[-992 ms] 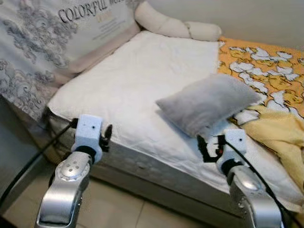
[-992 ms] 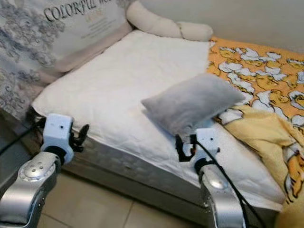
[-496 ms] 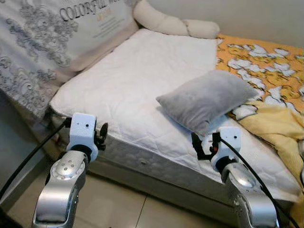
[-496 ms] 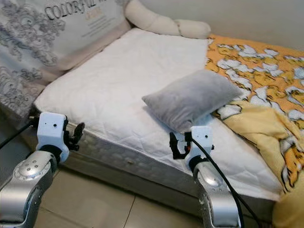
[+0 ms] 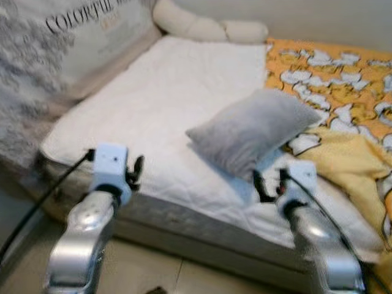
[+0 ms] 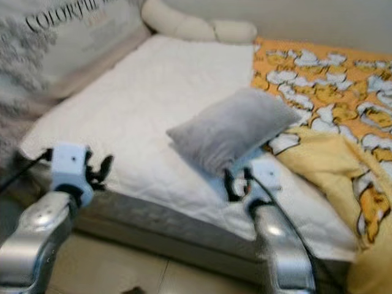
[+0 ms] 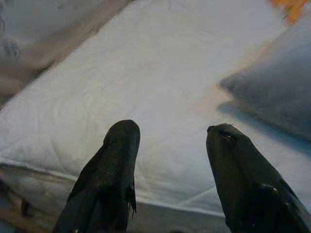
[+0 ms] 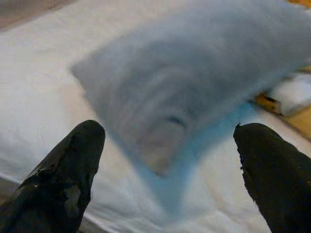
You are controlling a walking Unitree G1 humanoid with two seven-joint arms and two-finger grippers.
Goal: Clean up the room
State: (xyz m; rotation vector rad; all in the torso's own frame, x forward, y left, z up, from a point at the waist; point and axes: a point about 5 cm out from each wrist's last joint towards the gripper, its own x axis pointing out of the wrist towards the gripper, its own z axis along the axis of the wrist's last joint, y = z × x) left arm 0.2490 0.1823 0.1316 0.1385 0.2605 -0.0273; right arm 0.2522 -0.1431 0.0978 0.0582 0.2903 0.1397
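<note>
Here | right gripper (image 8: 167, 160) spread wide before grey pillow (image 5: 251, 130) | left gripper (image 7: 170, 174) parted over white mattress (image 7: 146, 73)

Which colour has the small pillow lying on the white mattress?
Plain grey pillow; the left eye view shows it best.

Printed words on the headboard cushion

The big patterned cushion (image 5: 73, 55) standing along the head edge of the bed (image 5: 165, 116) carries dark capital letters at its upper part, reading "COLORFUL" and then running off the picture's top edge. A shorter gold-toned line just under it is too blurred to read. No other text, label or number can be read.
</note>
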